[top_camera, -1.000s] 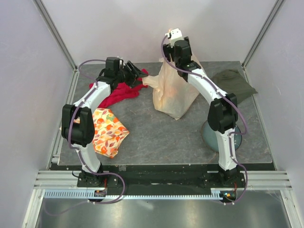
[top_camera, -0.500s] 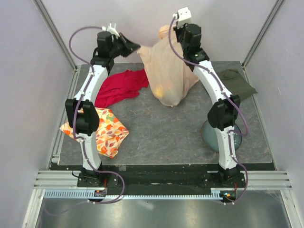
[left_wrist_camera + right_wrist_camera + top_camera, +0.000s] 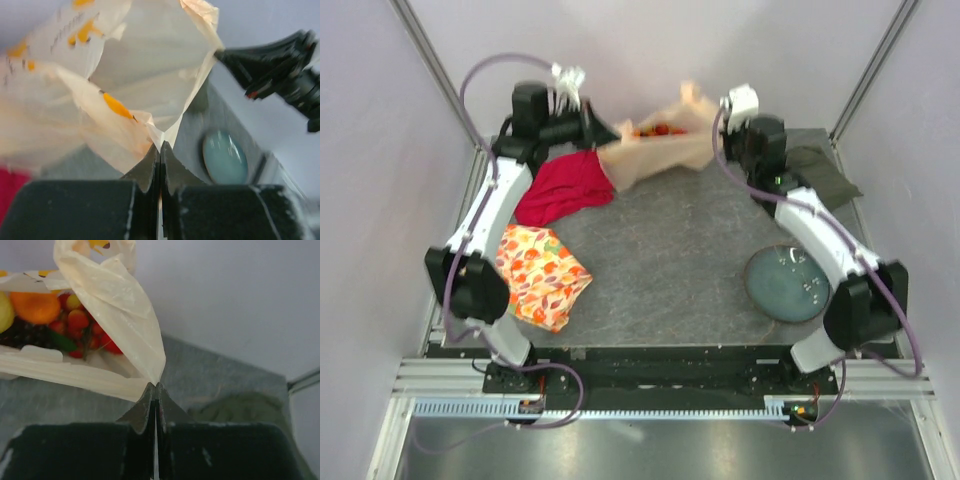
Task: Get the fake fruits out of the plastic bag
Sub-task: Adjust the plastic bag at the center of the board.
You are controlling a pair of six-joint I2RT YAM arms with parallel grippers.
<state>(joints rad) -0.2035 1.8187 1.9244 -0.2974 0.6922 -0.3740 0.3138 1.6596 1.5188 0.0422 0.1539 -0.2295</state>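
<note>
Left gripper [image 3: 160,150] and right gripper [image 3: 156,387] each pinch an edge of the plastic bag [image 3: 660,155], stretched across top centre; fake fruits [image 3: 50,322] lie inside it

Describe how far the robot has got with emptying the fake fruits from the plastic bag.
Done: the left gripper and right gripper are each shut on an edge of the plastic bag. In hand: the bag is stretched between them, its mouth open. Left: the fake fruits sit inside the bag; none is out yet.
</note>
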